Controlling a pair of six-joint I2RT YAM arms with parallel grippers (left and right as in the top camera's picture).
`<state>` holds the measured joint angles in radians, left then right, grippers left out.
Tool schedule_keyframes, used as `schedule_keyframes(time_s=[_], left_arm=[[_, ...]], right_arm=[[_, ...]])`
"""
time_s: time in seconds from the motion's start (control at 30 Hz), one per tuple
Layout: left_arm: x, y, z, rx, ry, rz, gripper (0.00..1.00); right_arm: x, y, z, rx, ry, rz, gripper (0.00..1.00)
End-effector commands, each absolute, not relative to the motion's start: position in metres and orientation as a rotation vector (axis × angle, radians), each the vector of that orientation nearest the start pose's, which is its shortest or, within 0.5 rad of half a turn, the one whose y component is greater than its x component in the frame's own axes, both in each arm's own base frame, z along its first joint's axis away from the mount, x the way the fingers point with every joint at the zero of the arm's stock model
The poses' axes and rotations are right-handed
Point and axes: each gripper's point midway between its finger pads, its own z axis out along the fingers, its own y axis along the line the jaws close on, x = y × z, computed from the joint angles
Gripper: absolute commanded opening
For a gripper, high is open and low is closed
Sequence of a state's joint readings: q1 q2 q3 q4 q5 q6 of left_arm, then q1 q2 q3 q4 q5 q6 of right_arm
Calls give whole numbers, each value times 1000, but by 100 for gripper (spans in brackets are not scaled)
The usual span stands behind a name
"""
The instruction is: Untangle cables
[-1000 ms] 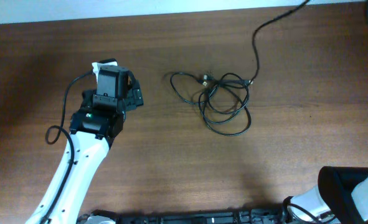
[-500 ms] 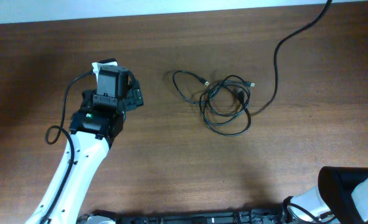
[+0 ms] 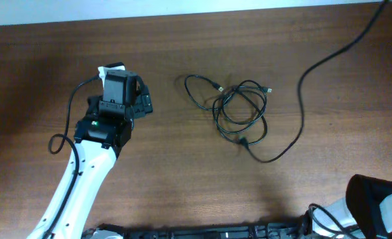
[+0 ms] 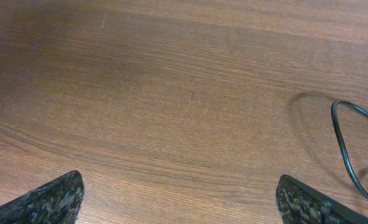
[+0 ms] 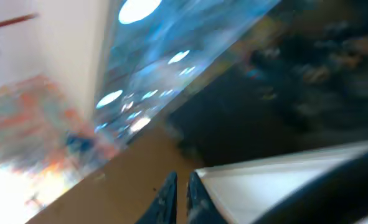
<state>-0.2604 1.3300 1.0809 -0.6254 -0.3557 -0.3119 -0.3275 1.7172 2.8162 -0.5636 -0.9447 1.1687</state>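
While my left fingers (image 4: 50,202) hang spread wide over the tabletop (image 3: 182,172), cables (image 3: 223,101) in loose loops to their right, one strand (image 3: 301,99) trailing out of view, right fingers (image 5: 170,193) pinched shut

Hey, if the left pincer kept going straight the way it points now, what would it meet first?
Most likely bare table. The left pincer stands open over plain wood; the nearest cable loop lies off to its right, outside that line, though depth is unclear.

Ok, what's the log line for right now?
left fingers: open, empty, clear of cables | right fingers: shut | cables: looped on table, one strand trailing toward far right corner
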Motion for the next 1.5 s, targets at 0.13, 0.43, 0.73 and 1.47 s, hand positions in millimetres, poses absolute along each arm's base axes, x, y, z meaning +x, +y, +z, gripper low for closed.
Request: schedule_keyframes(time_s=[0.13, 0.43, 0.73, 1.47], left_arm=[[364, -33, 188, -238, 2366, 161, 99], [364, -33, 188, -238, 2366, 161, 99], [364, -33, 188, -238, 2366, 161, 99], [364, -33, 188, -238, 2366, 161, 99]], right_arm=[[314, -96, 661, 390, 1424, 800, 4], [261, -268, 591, 773, 1455, 210, 4], [196, -397, 487, 1246, 1604, -480, 4], [261, -404, 228, 1599, 2303, -58, 99]])
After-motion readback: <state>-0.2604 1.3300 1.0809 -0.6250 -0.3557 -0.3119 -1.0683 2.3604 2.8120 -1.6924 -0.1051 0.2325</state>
